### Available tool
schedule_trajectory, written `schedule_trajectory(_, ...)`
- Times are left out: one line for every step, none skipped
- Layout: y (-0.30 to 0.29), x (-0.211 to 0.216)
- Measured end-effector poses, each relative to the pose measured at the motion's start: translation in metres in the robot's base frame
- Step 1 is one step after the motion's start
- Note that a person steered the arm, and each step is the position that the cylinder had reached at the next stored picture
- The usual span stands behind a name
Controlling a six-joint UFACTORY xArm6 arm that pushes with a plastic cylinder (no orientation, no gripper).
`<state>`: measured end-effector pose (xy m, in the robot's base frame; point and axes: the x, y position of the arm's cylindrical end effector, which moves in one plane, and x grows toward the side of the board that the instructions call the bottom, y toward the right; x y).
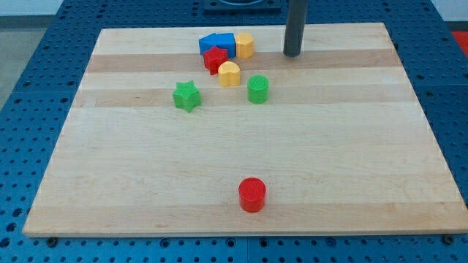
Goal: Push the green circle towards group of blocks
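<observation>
The green circle [257, 89] stands on the wooden board, just right of and below a yellow block [229, 74]. Up and left of it is the group: a red star [215, 59], a blue block [217, 43] and a yellow hexagon [244, 45] near the view's top. A green star [186, 96] lies to the left of the green circle. My tip [292, 54] is up and to the right of the green circle, apart from it, near the board's top edge.
A red circle [252, 195] sits alone near the board's bottom edge. The wooden board [365, 146] lies on a blue perforated table [29, 88].
</observation>
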<state>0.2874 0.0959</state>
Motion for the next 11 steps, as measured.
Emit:
schedule_trajectory(0.0,0.036)
schedule_trajectory(0.0,0.076)
schedule_trajectory(-0.01,0.107)
schedule_trajectory(-0.04,0.118)
schedule_trajectory(-0.056,0.114)
schedule_trajectory(-0.056,0.091)
schedule_trajectory(-0.065,0.069)
schedule_trajectory(-0.086,0.069)
schedule_trajectory(-0.103,0.069)
schedule_trajectory(-0.113,0.069)
schedule_trajectory(-0.12,0.079)
